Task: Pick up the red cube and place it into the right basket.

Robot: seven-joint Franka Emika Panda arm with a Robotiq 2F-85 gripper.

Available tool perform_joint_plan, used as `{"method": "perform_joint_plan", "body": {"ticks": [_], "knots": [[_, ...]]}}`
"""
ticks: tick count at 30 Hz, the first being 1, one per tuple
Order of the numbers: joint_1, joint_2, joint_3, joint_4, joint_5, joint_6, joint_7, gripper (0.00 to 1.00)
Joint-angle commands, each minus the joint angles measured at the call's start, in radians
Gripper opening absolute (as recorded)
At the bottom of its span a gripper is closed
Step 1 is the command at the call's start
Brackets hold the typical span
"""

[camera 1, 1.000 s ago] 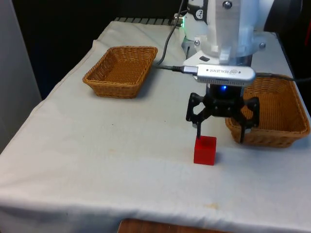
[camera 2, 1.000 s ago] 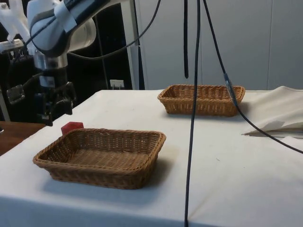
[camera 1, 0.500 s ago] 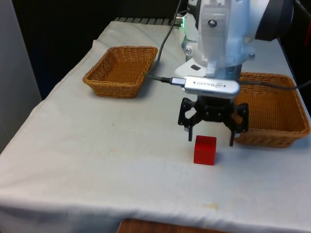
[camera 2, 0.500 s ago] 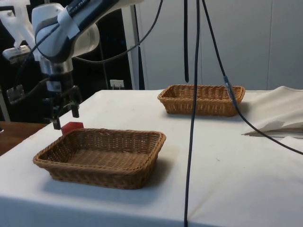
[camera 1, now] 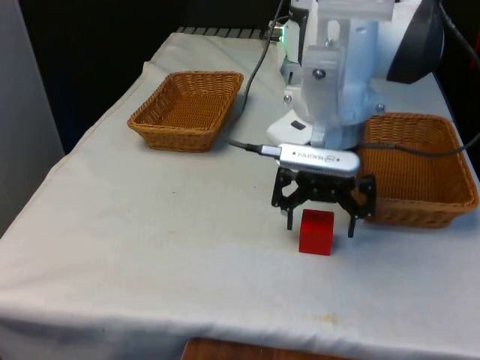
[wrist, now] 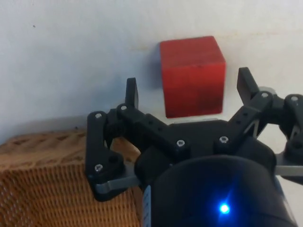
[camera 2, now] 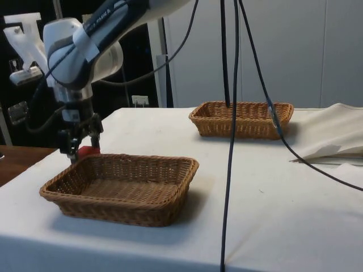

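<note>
At the front view's left a wicker basket (camera 1: 187, 109) sits on the white cloth (camera 1: 150, 225). The red cube (camera 1: 316, 232) rests on the cloth near the middle, with the gripper (camera 1: 320, 223) spread wide just behind it, fingers either side and not touching. The right basket (camera 1: 420, 180) lies just beside them.

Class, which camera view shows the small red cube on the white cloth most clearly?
The wrist view: the small red cube shows whole, between the open black gripper. In the front view the cube is also whole, below the gripper. In the side view the cube is partly hidden by the near wicker basket.
</note>
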Motion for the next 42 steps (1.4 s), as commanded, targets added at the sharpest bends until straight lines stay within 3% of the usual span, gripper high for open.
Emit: {"method": "perform_joint_plan", "body": {"ticks": [1, 5, 9, 11, 12, 13, 14, 18, 19, 20, 21, 26, 29, 42], "knots": [[-0.004, 0.011, 0.006, 0.011, 0.006, 0.004, 0.000, 1.00], [-0.002, 0.023, 0.007, 0.019, 0.009, 0.014, 0.004, 1.00], [0.015, 0.024, -0.005, 0.019, -0.004, 0.025, 0.027, 0.97], [0.019, 0.024, -0.007, 0.018, -0.012, 0.028, 0.037, 0.79], [0.012, 0.024, 0.001, 0.022, -0.008, 0.016, 0.028, 0.68], [0.021, 0.023, -0.007, 0.017, -0.016, 0.030, 0.041, 0.68], [0.024, 0.023, -0.008, 0.016, -0.023, 0.032, 0.049, 0.45], [0.027, 0.022, -0.009, 0.014, -0.033, 0.036, 0.058, 0.04], [0.028, 0.022, -0.010, 0.014, -0.034, 0.036, 0.059, 0.00], [0.021, 0.024, -0.004, 0.022, -0.030, 0.021, 0.052, 0.00], [0.030, 0.021, -0.011, 0.013, -0.034, 0.037, 0.060, 0.00], [0.035, 0.021, -0.017, 0.010, -0.033, 0.040, 0.062, 0.01], [0.030, 0.023, -0.017, 0.018, -0.031, 0.025, 0.056, 0.01], [0.012, -0.054, -0.077, 0.011, -0.026, -0.061, 0.026, 0.01]]}}
